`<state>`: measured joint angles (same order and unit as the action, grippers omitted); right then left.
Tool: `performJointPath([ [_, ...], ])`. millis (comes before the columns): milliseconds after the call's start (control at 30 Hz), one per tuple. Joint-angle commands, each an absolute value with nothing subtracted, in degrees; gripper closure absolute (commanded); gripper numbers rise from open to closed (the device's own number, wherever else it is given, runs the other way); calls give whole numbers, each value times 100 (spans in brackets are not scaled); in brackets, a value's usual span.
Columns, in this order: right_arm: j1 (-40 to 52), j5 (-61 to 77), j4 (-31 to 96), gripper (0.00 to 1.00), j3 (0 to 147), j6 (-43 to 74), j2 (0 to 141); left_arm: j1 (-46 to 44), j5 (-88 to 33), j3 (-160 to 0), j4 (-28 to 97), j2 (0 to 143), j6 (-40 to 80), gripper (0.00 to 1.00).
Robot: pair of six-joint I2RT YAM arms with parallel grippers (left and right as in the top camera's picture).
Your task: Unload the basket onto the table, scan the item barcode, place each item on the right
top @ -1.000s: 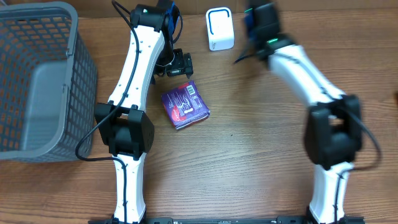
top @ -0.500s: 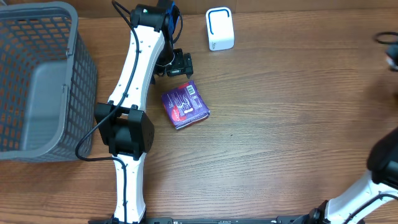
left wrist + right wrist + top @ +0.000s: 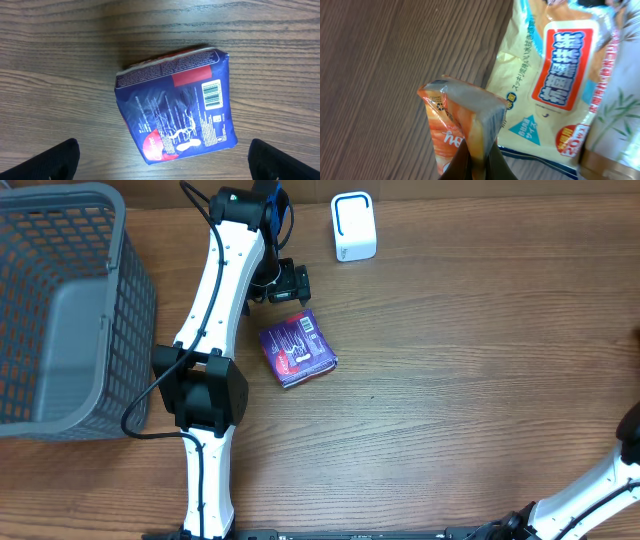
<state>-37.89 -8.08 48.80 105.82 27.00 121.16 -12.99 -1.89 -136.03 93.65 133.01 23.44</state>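
Blue pack (image 3: pixel 298 350) lies flat on the table (image 3: pixel 450 380), barcode (image 3: pixel 212 95) up, at 7 o'clock of the scanner (image 3: pixel 353 227), well apart. Left gripper (image 3: pixel 288 284) hovers at its 12 o'clock, spread wide, empty. Right gripper (image 3: pixel 477 162), off at 3 o'clock, pinches an orange packet (image 3: pixel 462 120) tight. Judged: scan likely done; setting the orange packet down is left.

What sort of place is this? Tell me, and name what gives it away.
Probably a mock shop checkout: a grey shopping basket, a white scanner-like box, and a blue packet lying barcode-up on the wooden table.
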Motion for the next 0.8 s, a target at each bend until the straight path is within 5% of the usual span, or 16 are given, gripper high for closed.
performJointPath([
  [0, -3800, -744, 4670, 96, 10608, 2749, 12320, -1280, -237, -13697, 9380, 13303, 2331, 0],
  [667, -3800, 397, 3885, 96, 10608, 2709, 13089, -1280, -237, -13697, 9380, 13303, 2333, 0],
  [733, -3800, 375, 3922, 85, 10608, 2705, 13157, -1280, -237, -13697, 9378, 13303, 2333, 0],
  [767, -3800, 375, 3933, 63, 10608, 2700, 13170, -1280, -237, -13697, 9380, 13303, 2331, 0],
])
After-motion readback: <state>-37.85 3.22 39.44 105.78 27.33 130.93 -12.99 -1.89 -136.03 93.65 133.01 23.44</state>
